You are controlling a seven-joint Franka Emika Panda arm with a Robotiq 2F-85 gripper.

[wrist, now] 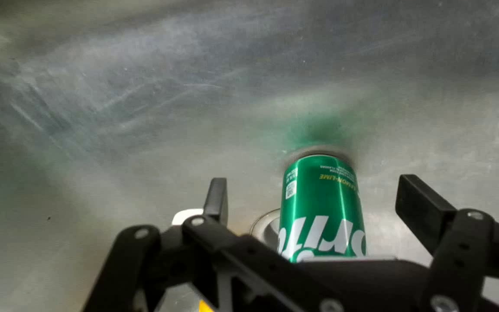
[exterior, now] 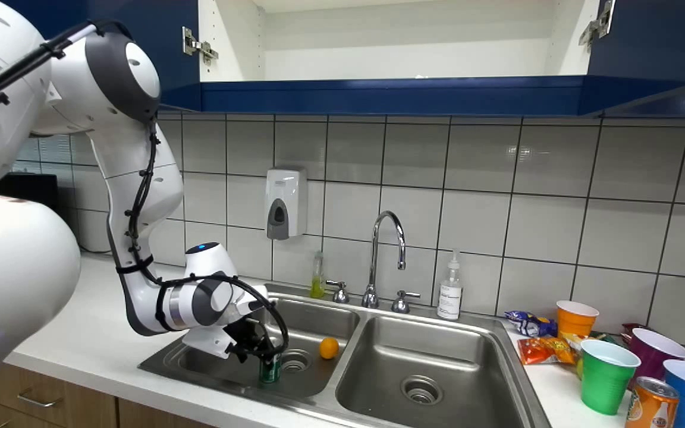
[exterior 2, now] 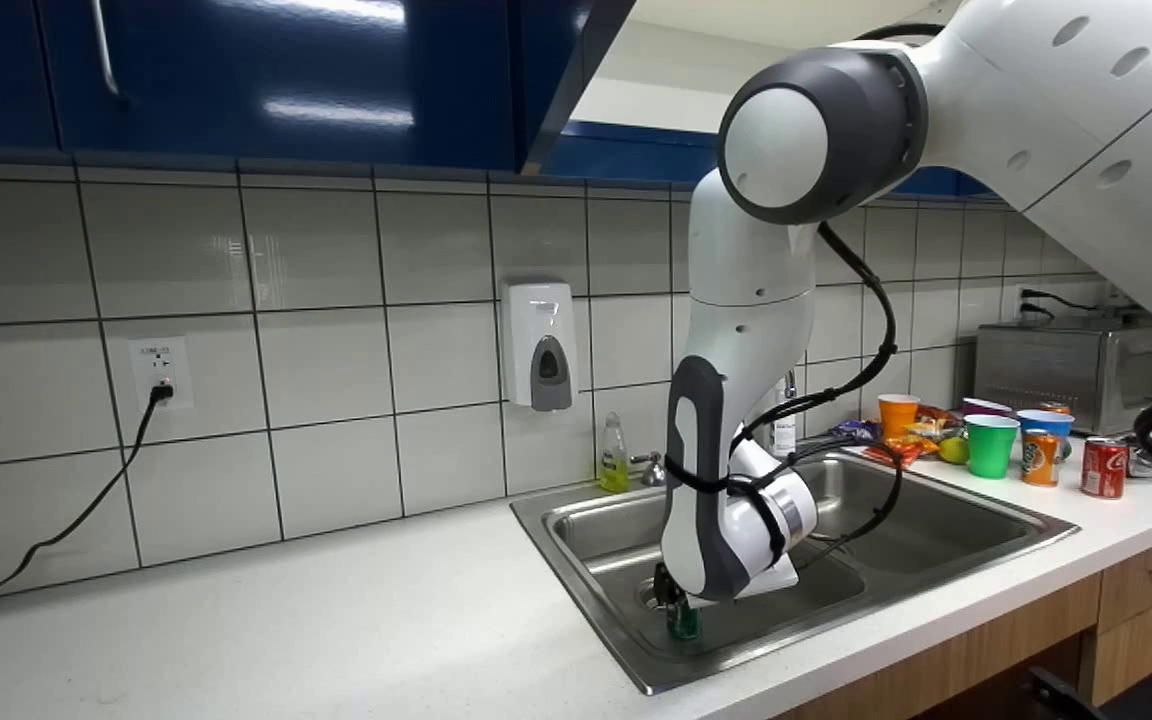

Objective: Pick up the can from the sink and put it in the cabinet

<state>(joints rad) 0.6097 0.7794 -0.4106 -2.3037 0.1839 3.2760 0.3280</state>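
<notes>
The green can stands upright in the basin of the steel sink that is nearer the arm. It also shows in an exterior view and in the wrist view, where its top is hidden behind the gripper body. My gripper is open, with one finger on each side of the can and a gap on both sides. In an exterior view the gripper reaches down into the basin. The dark blue cabinet above the sink stands open and shows its white interior.
An orange round object lies beside the drain in the same basin. The chrome faucet rises behind the sink, beside a yellow-green soap bottle and a white pump bottle. A green cup, other cups, cans and snack bags stand beyond the sink.
</notes>
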